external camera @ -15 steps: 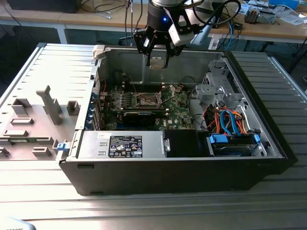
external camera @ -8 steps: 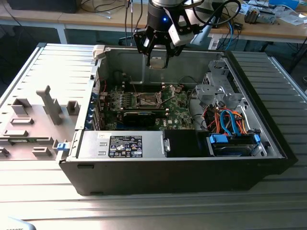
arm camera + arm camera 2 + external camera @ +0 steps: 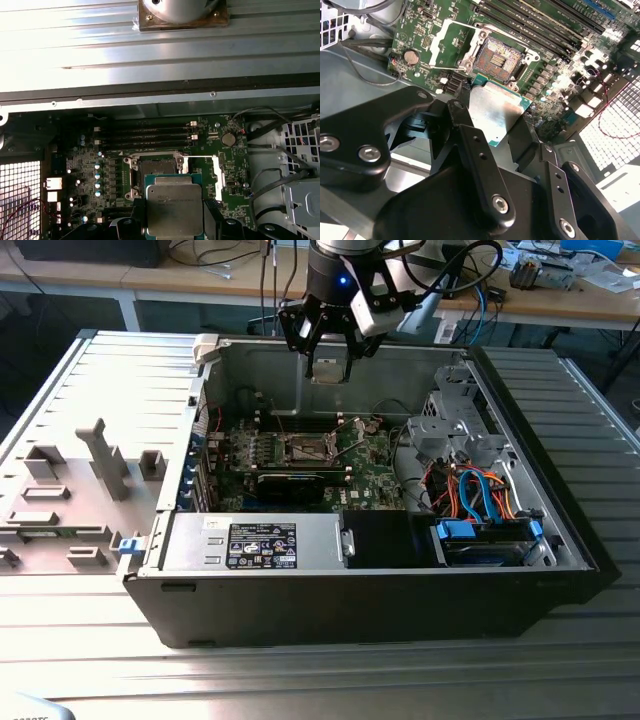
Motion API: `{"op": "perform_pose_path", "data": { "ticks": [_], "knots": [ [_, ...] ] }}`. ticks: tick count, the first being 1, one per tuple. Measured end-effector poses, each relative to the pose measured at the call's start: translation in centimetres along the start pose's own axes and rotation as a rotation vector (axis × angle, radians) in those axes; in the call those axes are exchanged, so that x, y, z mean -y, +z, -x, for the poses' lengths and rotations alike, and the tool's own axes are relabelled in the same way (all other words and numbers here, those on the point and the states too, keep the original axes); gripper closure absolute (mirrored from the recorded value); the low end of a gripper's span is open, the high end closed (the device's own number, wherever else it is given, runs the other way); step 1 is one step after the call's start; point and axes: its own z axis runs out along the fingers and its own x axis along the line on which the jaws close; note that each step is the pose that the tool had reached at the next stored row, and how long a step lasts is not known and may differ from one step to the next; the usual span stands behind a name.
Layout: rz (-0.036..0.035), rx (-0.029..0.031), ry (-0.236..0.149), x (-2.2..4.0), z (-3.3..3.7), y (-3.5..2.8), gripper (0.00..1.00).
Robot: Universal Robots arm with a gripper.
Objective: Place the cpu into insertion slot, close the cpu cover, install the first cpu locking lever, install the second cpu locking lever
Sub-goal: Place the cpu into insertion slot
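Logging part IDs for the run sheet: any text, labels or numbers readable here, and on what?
Black label on the power supply: white print and symbols, too small to read.
Lid of the cpu, held in the gripper: faint etched lines, not legible.
Green circuit board: tiny white markings, not legible.
Nothing can be quoted.

Overhead light glared white off the ribbed metal surface [image 3: 150, 45] in the first wrist view, bleached the cpu [image 3: 495, 112] and green circuit board [image 3: 555, 75] in the second wrist view, and left the computer case [image 3: 350, 610] dark in the exterior view.
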Motion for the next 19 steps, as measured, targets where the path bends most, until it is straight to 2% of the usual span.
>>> {"op": "perform_pose_path", "data": {
  "ticks": [19],
  "knots": [
    [0.0003, 0.0011, 0.013, 0.00, 0.00, 0.00, 0.46]
  ]
}}
